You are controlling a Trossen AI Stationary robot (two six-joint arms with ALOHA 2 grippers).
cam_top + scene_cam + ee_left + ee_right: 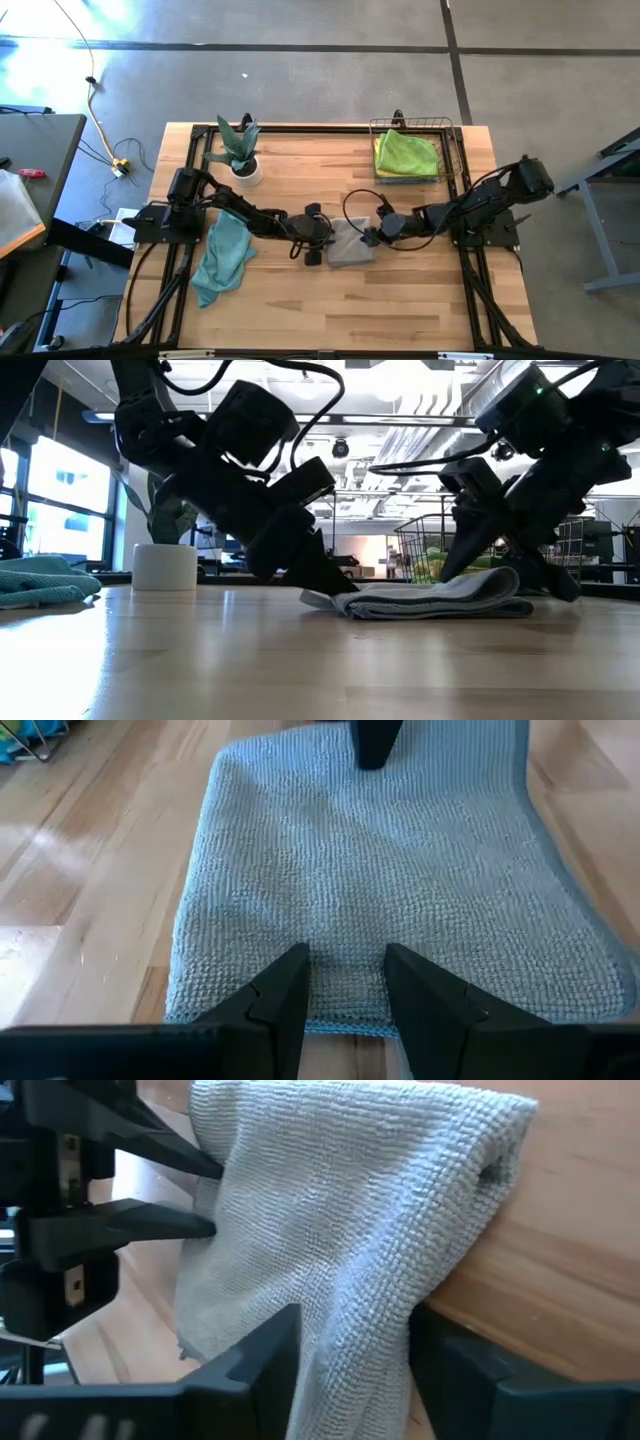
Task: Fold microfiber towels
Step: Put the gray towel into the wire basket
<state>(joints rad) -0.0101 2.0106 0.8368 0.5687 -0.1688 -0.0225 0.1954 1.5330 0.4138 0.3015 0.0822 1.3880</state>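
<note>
grey towel: folded grey towel [350,246] lies flat mid-table, about halfway between the side edges and a bit nearer the front edge.
key relation: it sits right between my two grippers, long axis running roughly back edge to front edge, so each claw meets a long side. Both arms equally near.
left gripper: left gripper [345,982] at the towel's left edge, fingers partly apart with the hem between them. I read it as not pinching that edge.
right gripper: right gripper [350,1370] at the opposite edge, fingers straddling the fabric, cloth bunched between them; clamped or not, I cannot tell.
other towels: teal towel [222,258] crumpled toward the table's left edge; green towel [406,153] in the wire basket [448,128] at the back right corner.
judgement: next fold likely runs across the short axis.
</note>
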